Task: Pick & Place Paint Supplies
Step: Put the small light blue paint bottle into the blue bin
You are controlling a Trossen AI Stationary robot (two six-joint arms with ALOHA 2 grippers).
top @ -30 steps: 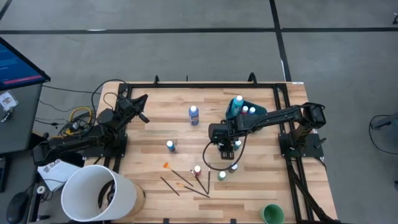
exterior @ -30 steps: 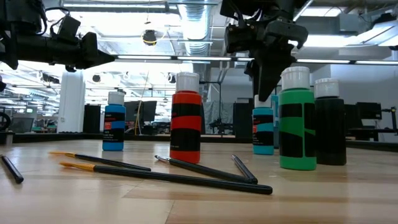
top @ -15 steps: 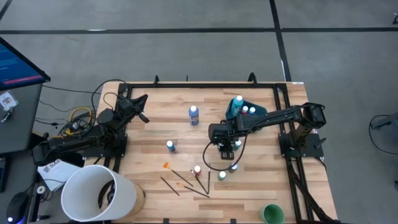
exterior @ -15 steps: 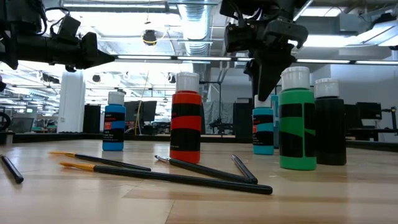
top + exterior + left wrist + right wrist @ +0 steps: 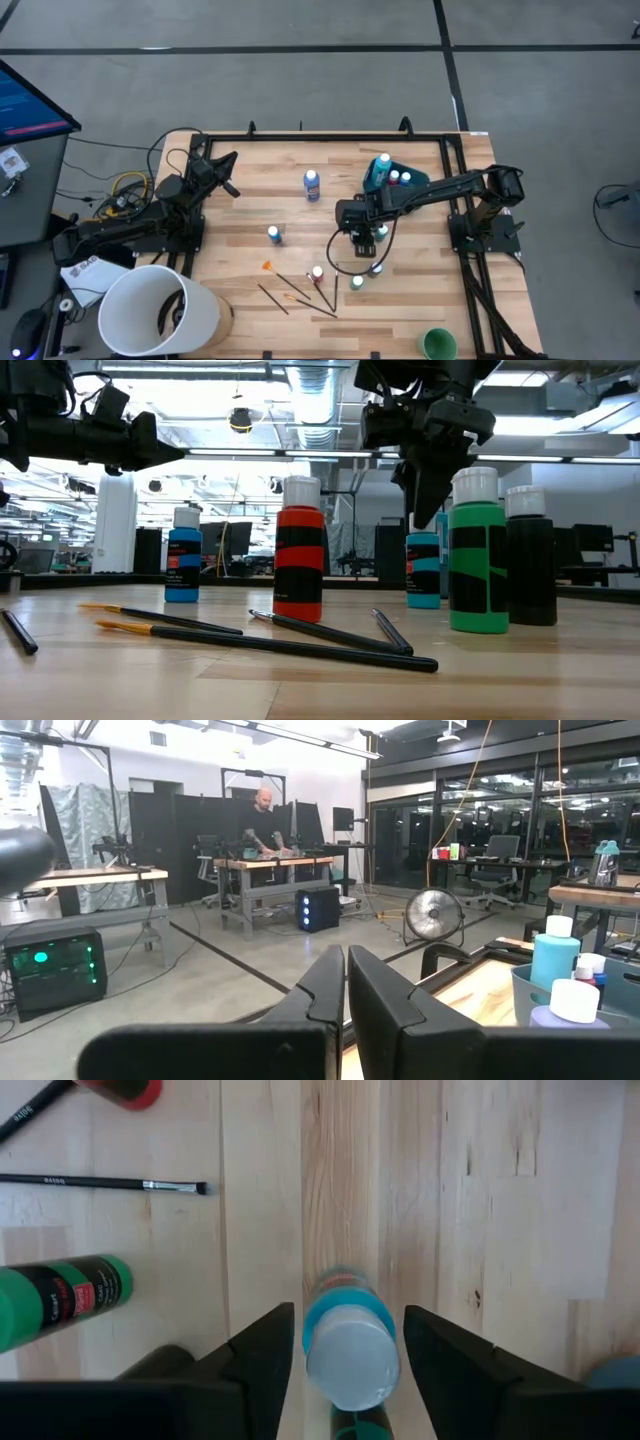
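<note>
My right gripper (image 5: 348,1316) is open and points straight down. Its fingers stand on either side of an upright teal bottle with a white cap (image 5: 349,1348) without touching it. In the low view this gripper (image 5: 428,480) hangs just above that bottle (image 5: 422,570), which stands on its base. Red (image 5: 298,550), green (image 5: 477,550), dark (image 5: 530,555) and blue (image 5: 182,555) bottles also stand upright. Thin brushes (image 5: 300,645) lie flat on the wood. My left gripper (image 5: 228,168) is shut and waits in the air near the table's far left.
A teal tub (image 5: 392,176) holding more bottles sits just beyond my right gripper (image 5: 360,236). A tall blue bottle (image 5: 311,183) and a small one (image 5: 274,235) stand mid-table. The big white bucket (image 5: 160,310) is at the near left corner, and a green cup (image 5: 437,345) at the near right.
</note>
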